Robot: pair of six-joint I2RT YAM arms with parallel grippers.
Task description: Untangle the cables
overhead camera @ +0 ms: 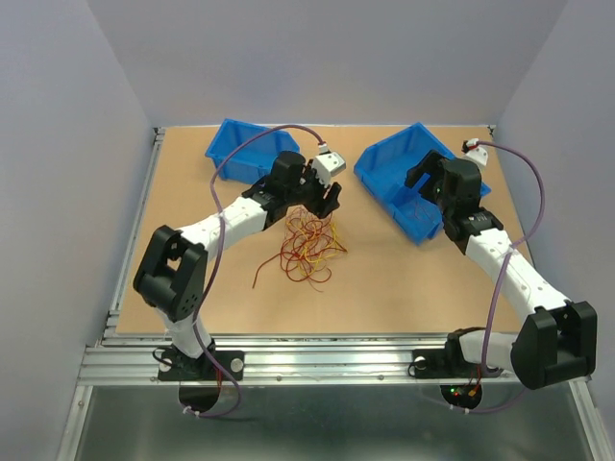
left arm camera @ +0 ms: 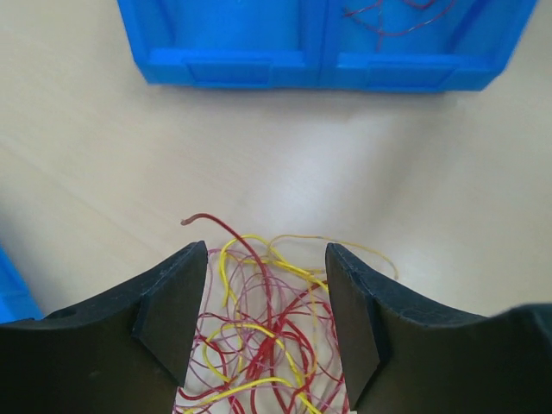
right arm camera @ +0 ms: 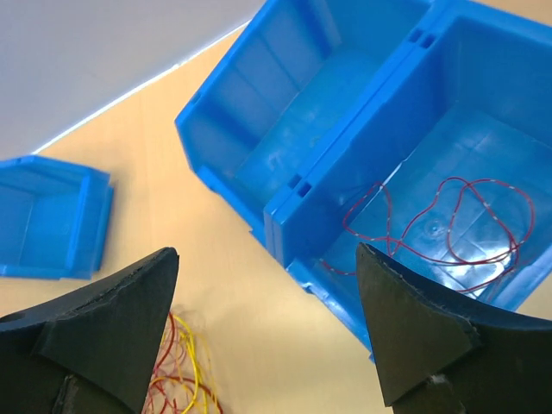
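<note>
The cables (overhead camera: 309, 246) are a loose tangle of thin yellow, orange and dark red wires on the brown table, left of centre. My left gripper (overhead camera: 323, 198) is open at the tangle's far edge. In the left wrist view the cables (left arm camera: 263, 341) lie between its two black fingers (left arm camera: 172, 310), which are spread wide around my left gripper's midpoint (left arm camera: 266, 319). My right gripper (overhead camera: 434, 179) is open and empty over the blue double bin (overhead camera: 389, 163). One dark red cable (right arm camera: 448, 226) lies inside that bin's compartment. The right wrist view shows my right gripper (right arm camera: 266, 259) with its jaws wide apart.
A second blue bin (overhead camera: 233, 146) stands at the back left, behind my left arm. The double bin's wall (left arm camera: 259, 65) faces the left wrist camera, with the red cable (left arm camera: 397, 21) inside. The tangle's edge (right arm camera: 177, 379) shows in the right wrist view.
</note>
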